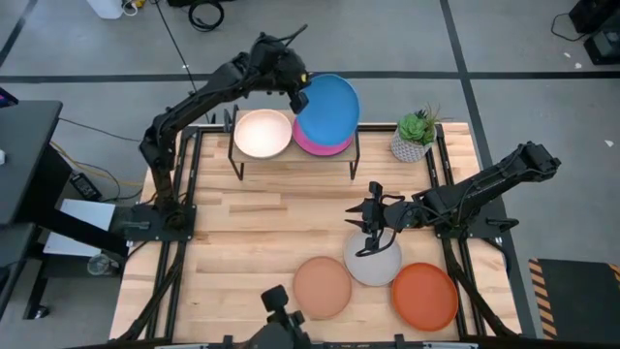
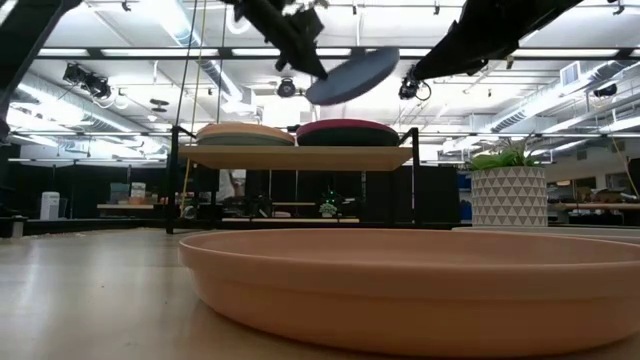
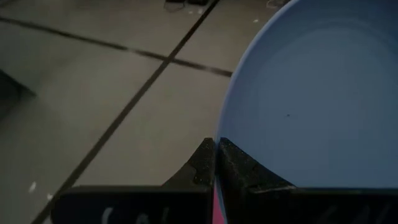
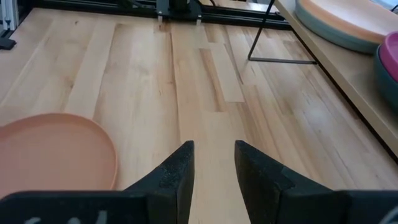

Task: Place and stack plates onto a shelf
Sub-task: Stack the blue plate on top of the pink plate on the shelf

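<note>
Stacking in progress. Table (image 1: 252, 218): slatted wood, carries all below. Shelf (image 1: 291, 160): at far edge, w/ cream plate (image 1: 263, 133) stack on its left half, magenta plate (image 1: 320, 143) stack on its right half. Blue plate (image 1: 327, 105): in air, tilted, over the magenta stack, not yet seated. On table near front: orange plate (image 1: 424, 295), tan plate (image 1: 322, 286), grey plate (image 1: 376, 262). Plant (image 1: 415, 136): beside shelf. Left gripper (image 1: 298, 95): clenched on blue plate's rim. Right gripper (image 1: 368, 225): fingers apart, nothing held, over grey plate. To do well, I judge: level blue plate, centre over magenta, lower till it nests, then release; avoid nudging cream stack.
</note>
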You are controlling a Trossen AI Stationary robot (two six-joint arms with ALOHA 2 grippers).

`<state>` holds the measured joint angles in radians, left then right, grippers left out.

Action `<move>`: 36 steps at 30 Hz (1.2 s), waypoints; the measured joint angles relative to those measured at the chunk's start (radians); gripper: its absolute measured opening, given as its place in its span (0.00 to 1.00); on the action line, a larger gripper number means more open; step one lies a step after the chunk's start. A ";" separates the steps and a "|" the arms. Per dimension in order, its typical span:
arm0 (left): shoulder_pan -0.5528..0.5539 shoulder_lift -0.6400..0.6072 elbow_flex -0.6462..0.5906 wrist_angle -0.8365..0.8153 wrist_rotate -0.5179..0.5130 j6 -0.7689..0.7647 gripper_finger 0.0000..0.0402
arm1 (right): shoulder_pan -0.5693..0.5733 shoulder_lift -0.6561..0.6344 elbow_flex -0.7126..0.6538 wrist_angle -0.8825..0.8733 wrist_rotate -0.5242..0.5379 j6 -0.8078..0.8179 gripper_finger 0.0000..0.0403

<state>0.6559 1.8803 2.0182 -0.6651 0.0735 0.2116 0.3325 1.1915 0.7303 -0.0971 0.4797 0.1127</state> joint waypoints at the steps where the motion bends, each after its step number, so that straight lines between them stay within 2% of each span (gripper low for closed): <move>1: 0.005 0.011 0.000 -0.009 0.000 -0.004 0.03 | 0.000 0.000 0.000 0.001 0.000 0.000 0.30; 11: 0.052 0.074 0.000 -0.073 0.038 -0.027 0.03 | 0.000 0.000 0.000 0.007 0.002 -0.002 0.30; 23: 0.067 0.074 0.000 -0.115 0.067 -0.049 0.03 | 0.000 0.000 0.000 0.014 0.002 -0.011 0.30; 26: 0.067 0.071 0.011 -0.126 0.122 -0.053 0.03 | 0.000 0.000 0.000 0.015 0.011 -0.023 0.30; 29: 0.066 0.068 0.053 -0.164 0.142 -0.051 0.03 | 0.000 -0.004 0.006 0.012 0.154 -0.126 0.30; 34: 0.058 0.068 0.120 -0.255 0.141 -0.053 0.03 | -0.019 0.003 0.062 0.021 0.411 -0.513 0.30; 36: 0.053 0.066 0.151 -0.296 0.141 -0.055 0.03 | -0.044 0.017 0.092 0.028 0.481 -0.668 0.31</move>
<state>0.7088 1.9465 2.1687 -0.9610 0.2150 0.1561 0.2887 1.2085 0.8220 -0.0691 0.9608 -0.5555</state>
